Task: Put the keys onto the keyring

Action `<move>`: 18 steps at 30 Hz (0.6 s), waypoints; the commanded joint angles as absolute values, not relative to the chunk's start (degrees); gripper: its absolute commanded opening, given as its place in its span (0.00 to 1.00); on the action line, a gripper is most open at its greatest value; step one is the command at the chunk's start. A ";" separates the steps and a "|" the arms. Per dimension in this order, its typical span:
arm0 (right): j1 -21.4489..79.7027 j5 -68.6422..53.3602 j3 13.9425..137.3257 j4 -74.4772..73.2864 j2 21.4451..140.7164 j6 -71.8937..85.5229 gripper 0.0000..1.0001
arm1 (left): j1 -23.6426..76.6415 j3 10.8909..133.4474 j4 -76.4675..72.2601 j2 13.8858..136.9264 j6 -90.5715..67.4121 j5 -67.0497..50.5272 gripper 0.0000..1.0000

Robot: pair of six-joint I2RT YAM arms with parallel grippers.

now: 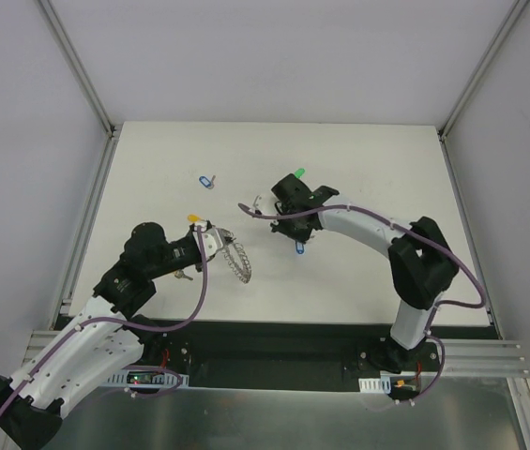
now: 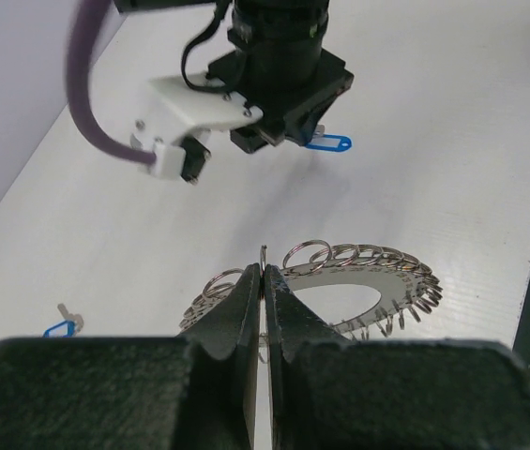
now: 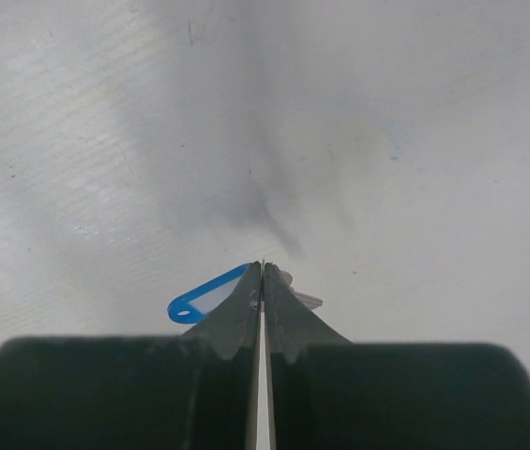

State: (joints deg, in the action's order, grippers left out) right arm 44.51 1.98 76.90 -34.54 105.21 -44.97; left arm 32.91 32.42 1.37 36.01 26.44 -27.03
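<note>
- We log the left fingers (image 2: 241, 309) clenched on the rim of the keyring (image 2: 358, 281), which is tilted, left of bench (image 1: 386, 159) centre and toward the near edge.
- We note a pale blue key (image 1: 206, 180) lying loose nearer the far edge.
- The right fingers (image 3: 236, 314) are clenched on the solid-blue key (image 3: 204, 298), mid-bench.

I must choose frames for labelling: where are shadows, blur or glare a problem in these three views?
Top external: even light, sharp, no glare. Left wrist: left fingers blurred, keyring sharp. Right wrist: right fingers blurred, a dark smeared shadow on the table beyond the blue key.
</note>
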 commanded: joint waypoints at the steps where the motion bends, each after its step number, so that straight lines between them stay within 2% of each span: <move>1: 42.46 -4.12 75.24 -34.81 95.21 -41.84 0.01 | 32.61 36.64 -1.76 36.91 25.75 -30.93 0.00; 6: 40.96 -8.61 73.21 -34.71 92.46 -41.13 0.02 | 32.52 38.06 -1.76 39.11 24.96 -33.22 0.00; 18: 45.70 -3.78 75.84 -37.62 106.77 -38.85 0.02 | 32.61 35.69 -1.23 38.23 23.38 -31.82 0.00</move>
State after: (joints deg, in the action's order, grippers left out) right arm 43.05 -5.13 73.91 -36.29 103.53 -41.23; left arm 32.91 35.40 1.43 39.57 24.60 -31.07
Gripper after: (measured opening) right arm 0.020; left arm 0.007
